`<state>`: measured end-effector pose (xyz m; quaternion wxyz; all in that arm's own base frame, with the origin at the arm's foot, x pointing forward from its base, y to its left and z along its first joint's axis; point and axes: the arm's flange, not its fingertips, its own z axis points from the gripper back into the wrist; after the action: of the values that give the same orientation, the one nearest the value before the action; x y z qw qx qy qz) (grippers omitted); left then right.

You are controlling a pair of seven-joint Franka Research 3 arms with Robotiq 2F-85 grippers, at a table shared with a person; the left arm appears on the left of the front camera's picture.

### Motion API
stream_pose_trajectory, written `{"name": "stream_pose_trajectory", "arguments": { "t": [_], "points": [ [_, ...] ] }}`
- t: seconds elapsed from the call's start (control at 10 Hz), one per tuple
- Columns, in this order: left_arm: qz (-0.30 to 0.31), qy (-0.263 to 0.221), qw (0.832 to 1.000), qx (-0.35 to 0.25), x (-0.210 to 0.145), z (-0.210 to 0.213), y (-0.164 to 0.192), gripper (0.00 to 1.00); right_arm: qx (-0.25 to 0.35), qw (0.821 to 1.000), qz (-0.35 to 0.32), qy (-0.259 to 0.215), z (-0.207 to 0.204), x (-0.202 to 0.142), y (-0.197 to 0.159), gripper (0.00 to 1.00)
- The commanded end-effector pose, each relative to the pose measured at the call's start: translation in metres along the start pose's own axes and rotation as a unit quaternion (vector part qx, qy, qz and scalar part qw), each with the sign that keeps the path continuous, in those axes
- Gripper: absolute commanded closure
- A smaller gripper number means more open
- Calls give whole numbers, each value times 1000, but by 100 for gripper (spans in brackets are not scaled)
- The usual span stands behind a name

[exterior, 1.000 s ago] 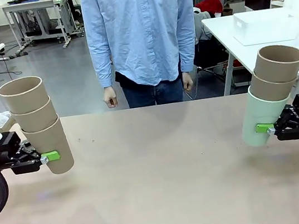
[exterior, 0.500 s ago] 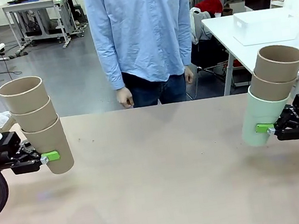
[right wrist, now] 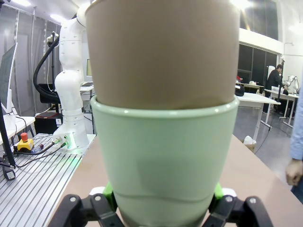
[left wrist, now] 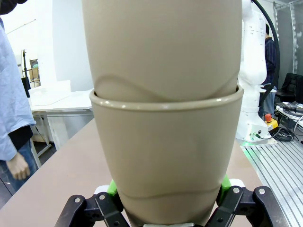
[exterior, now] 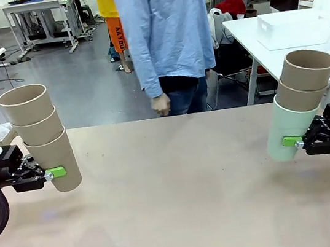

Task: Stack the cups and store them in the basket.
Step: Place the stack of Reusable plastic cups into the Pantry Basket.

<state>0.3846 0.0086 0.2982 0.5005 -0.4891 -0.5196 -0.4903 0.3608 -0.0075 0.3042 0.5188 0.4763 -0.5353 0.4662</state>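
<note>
Cups: all six are nested, but in 2 stacks of 3, not one.

- Left stack (exterior: 40, 139): 3 tan cups, top leaning toward the robot's left. Left hand (exterior: 56, 173) is clenched on the bottom cup low down, with green pads on either side per the left wrist view.
- Right stack (exterior: 300, 103): mint cup (exterior: 284, 133) at the bottom w/ 2 tan cups nested in it, top leaning toward the robot's right. Right hand (exterior: 292, 140) is clamped on the mint cup near its base.
- Both stacks look lifted well clear of the table (exterior: 178, 214), at opposite ends and well apart.

Progress, est.: about halfway. Pair-up stacking is done. What's left is to merge the 2 stacks into one (or keep them as 2) and then put them in the basket.

A white box (exterior: 292, 27) sits on a side table (exterior: 244, 31) far right in the bkgd. You can't tell from here whether that's the basket.

Person (exterior: 166, 30) stands at the far edge, turned sideways, hand (exterior: 162, 104) hanging free and holding nothing.

Note for you: neither hand is free, so a merge means seating one held stack into the other. The lean on both will need squaring first.
</note>
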Motion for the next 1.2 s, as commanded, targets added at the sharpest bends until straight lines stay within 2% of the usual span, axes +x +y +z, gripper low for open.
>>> {"name": "stream_pose_trajectory", "arguments": {
  "t": [0.0,1.1],
  "points": [
    [-4,-5,1000,-1,3,0,-1,16,1,1000,7,0,-1,3,-1,16],
    [-4,-5,1000,-1,3,0,-1,16,1,1000,7,0,-1,3,-1,16]
  ]
}}
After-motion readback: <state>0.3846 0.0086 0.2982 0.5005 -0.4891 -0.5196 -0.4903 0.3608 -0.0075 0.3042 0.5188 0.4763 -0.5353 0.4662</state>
